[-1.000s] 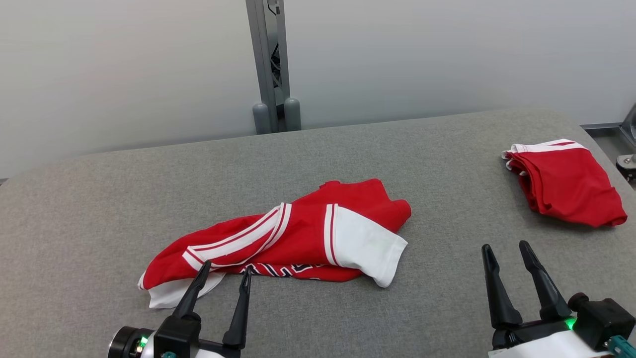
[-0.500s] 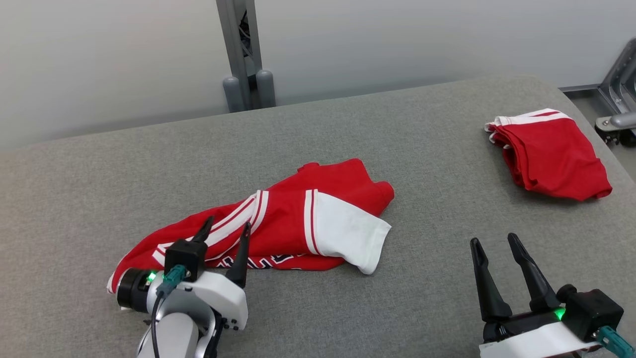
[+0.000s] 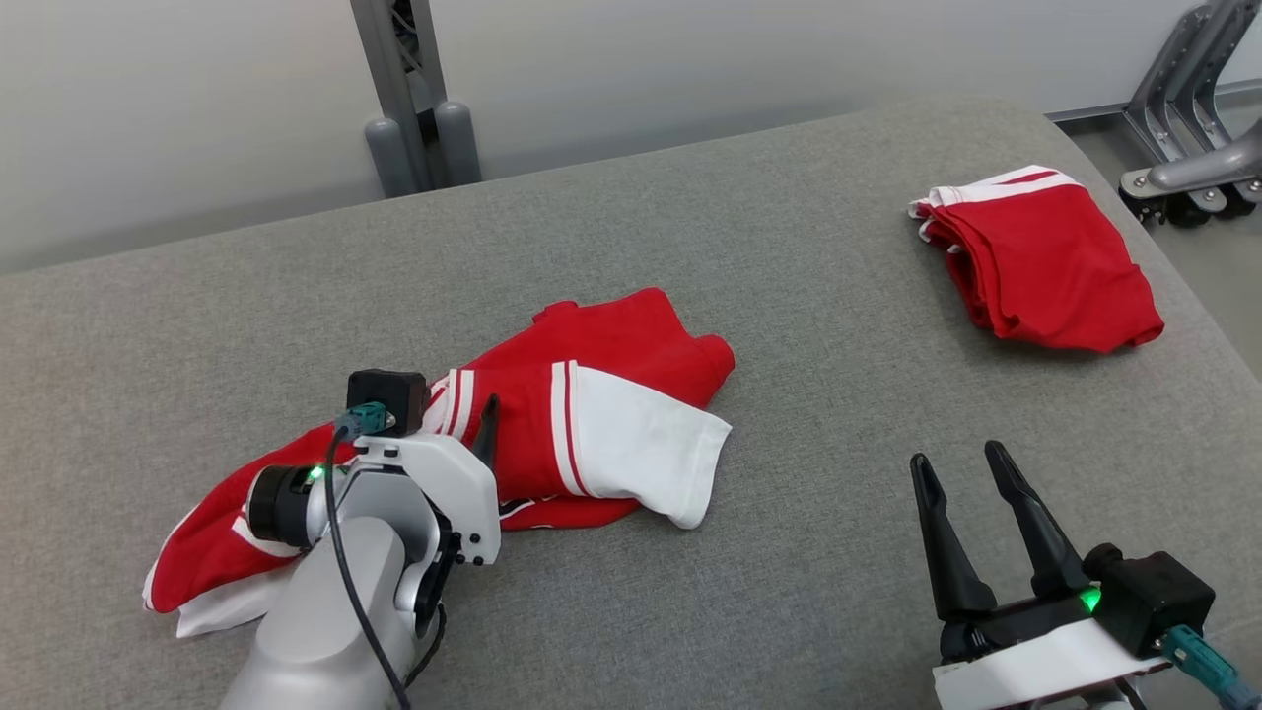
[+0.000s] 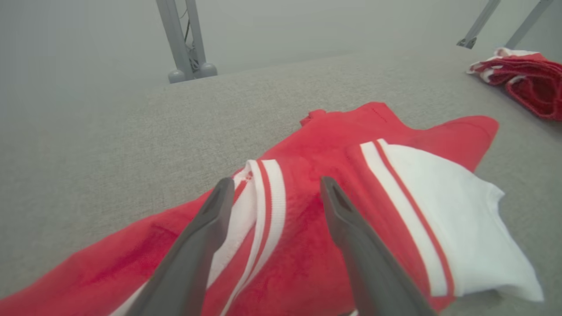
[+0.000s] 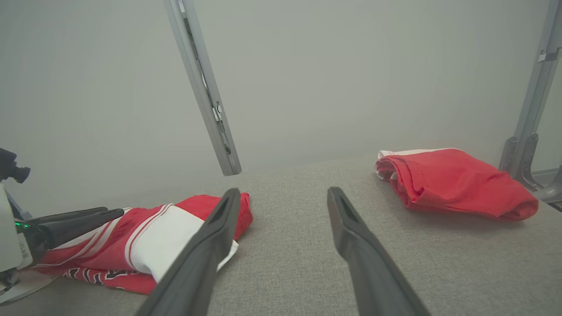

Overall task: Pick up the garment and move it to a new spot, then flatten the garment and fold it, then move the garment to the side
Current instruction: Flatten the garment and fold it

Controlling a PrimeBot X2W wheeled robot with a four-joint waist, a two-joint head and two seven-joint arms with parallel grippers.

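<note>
- Garment [image 3: 592,434]: red, with white stripes and a white sleeve, crumpled, left of centre on the grey table [image 3: 789,247].
- My left gripper [image 4: 276,184]: fingers apart, low over the garment's striped band; whether they touch it I cannot tell.
- My right gripper [image 3: 956,452]: fingers apart, nothing between them, near right, well apart from the garment.
- Folded red cloth [image 3: 1045,261]: far right on the table.

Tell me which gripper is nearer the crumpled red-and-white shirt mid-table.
Left. The left gripper is right over the shirt, jaws open astride its white-striped fold. The right gripper stands open over bare table, well off to the shirt's right, apart from it.
</note>
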